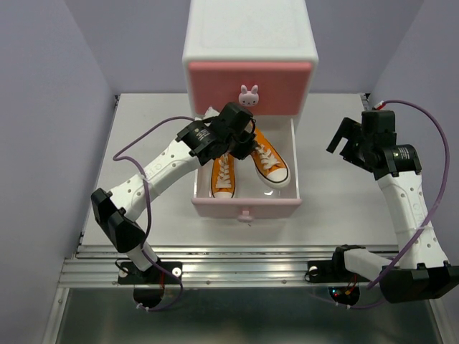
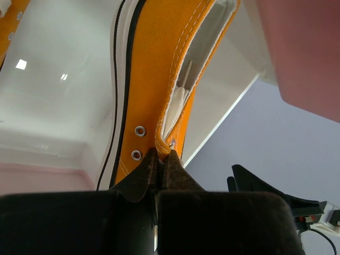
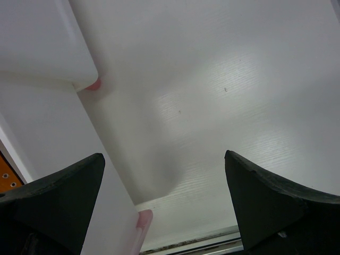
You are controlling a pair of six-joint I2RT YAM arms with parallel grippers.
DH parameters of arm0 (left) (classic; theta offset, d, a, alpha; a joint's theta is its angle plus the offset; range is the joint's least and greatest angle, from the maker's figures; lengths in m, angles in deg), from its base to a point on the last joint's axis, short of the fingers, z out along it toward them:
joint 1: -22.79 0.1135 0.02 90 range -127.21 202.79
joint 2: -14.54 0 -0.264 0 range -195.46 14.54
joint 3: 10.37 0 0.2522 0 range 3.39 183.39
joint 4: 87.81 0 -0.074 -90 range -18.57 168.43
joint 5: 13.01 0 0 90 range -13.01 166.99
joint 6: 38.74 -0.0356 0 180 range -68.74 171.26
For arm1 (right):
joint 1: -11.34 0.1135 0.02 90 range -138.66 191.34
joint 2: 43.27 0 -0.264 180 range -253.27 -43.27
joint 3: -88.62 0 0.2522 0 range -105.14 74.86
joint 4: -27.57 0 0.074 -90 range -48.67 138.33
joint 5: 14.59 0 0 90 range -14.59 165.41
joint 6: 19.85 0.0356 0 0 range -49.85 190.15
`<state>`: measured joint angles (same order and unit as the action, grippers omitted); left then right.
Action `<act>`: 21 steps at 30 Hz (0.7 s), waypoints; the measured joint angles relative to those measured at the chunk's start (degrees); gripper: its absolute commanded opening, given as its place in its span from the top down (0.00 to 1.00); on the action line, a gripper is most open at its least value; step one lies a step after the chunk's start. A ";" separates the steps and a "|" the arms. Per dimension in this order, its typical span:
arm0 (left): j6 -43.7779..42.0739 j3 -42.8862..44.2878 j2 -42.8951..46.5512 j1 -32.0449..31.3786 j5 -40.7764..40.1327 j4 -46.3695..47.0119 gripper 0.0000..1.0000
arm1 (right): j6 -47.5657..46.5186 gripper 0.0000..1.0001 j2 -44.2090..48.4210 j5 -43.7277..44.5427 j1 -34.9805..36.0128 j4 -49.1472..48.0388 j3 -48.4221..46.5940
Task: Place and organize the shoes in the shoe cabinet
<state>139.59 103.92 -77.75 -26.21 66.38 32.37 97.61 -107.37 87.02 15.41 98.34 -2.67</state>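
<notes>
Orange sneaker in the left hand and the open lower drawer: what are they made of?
Orange sneaker: looks like canvas, matte, going by the stitched seams and metal eyelets; sole edge looks like white rubber with a black stripe. Lower drawer: likely moulded plastic, pale pink front, glossy white floor that mirrors the lights.

Pale lavender walls (image 1: pixel 43 72) enclose a glossy white table (image 1: pixel 337 193) under even light.

Matched pair: left arm (image 1: pixel 154 172), right arm (image 1: pixel 410 208). White link shells, black joint housings, black bases. One purple cable (image 1: pixel 136 147) looped along each arm. Left hand (image 1: pixel 246 143), right hand (image 1: pixel 348 147): black, with tapered wedge fingers (image 3: pixel 58 196).
</notes>
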 measured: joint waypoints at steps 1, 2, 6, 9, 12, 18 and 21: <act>-0.46 -0.22 0.00 0.00 0.26 0.44 1.00 | -0.07 0.00 0.00 -0.02 0.00 0.00 0.00; -1.05 -0.59 -0.02 0.13 0.57 0.87 1.00 | -0.09 0.00 0.00 0.00 0.00 0.00 0.00; -4.33 -1.64 -0.50 0.96 1.86 2.58 1.00 | -0.24 0.00 0.00 0.04 0.00 0.00 0.00; -7.15 -2.62 -1.20 1.79 2.97 3.72 1.00 | -0.26 0.00 0.00 0.04 0.00 0.00 0.00; -10.32 -2.62 -2.80 2.34 2.95 4.46 1.00 | -0.26 0.00 0.00 0.07 0.00 0.00 0.00; -17.90 -2.71 -4.50 2.91 1.90 5.31 1.00 | -0.28 0.00 0.02 0.17 0.00 0.00 0.00; -22.23 -4.15 -4.55 2.93 0.96 6.75 1.00 | -0.28 0.00 0.04 0.17 0.00 0.00 0.00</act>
<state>117.37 99.77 -82.30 -23.28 67.34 39.12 97.33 -107.32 87.20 15.41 98.34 -2.67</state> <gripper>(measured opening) 0.058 0.996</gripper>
